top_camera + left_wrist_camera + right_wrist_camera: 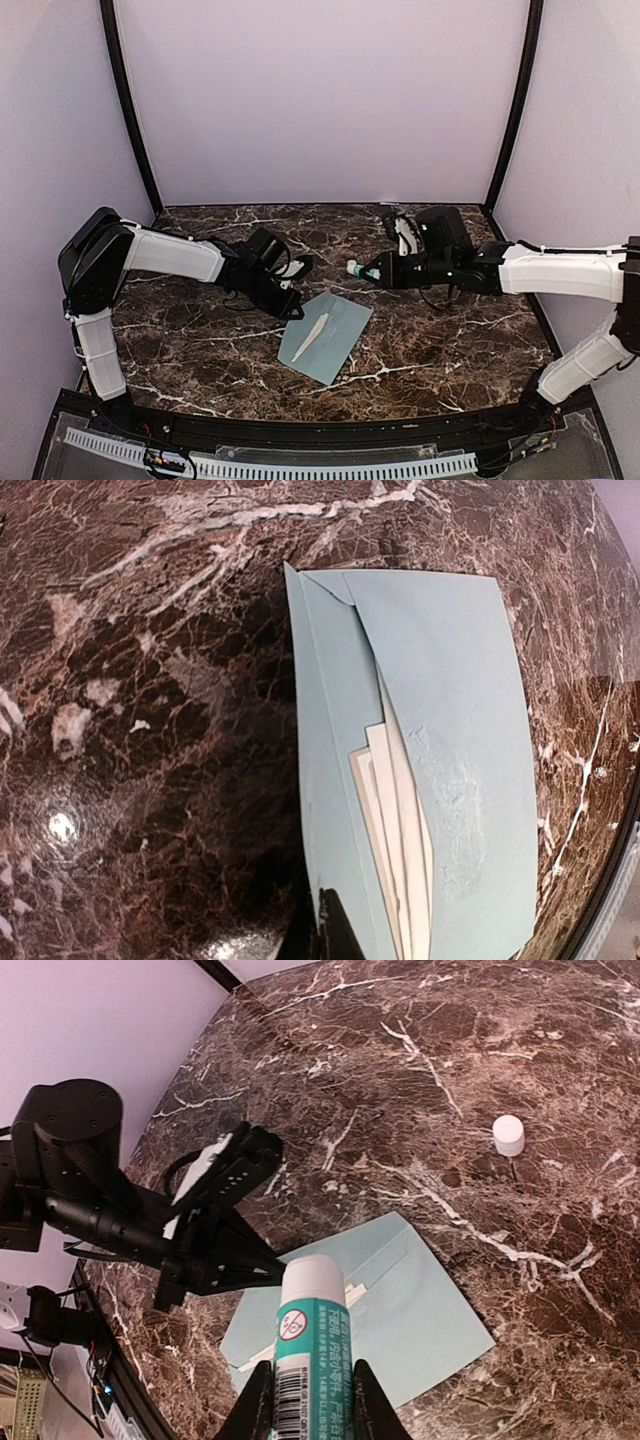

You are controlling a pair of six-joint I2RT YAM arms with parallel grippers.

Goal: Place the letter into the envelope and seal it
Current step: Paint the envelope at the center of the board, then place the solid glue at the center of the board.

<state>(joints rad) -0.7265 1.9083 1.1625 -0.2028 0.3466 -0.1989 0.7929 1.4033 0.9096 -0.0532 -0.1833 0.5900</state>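
The pale blue envelope (326, 337) lies flat mid-table, its flap (440, 700) open to the left. The cream folded letter (397, 840) peeks out from under the front panel and shows as a white sliver (312, 337) from above. A smeared patch (452, 800) marks the front panel. My left gripper (294, 301) is shut, its black tip (338, 928) resting on the envelope's (410, 1325) left edge. My right gripper (376, 270) hovers above and right of the envelope, shut on the white-and-green glue stick (312, 1345), which is uncapped and points toward the left arm.
A small white cap (509, 1135) stands on the marble table (450, 340) beyond the envelope. The left arm's black wrist (190, 1225) reaches in beside the envelope. Lilac walls close in the back and sides.
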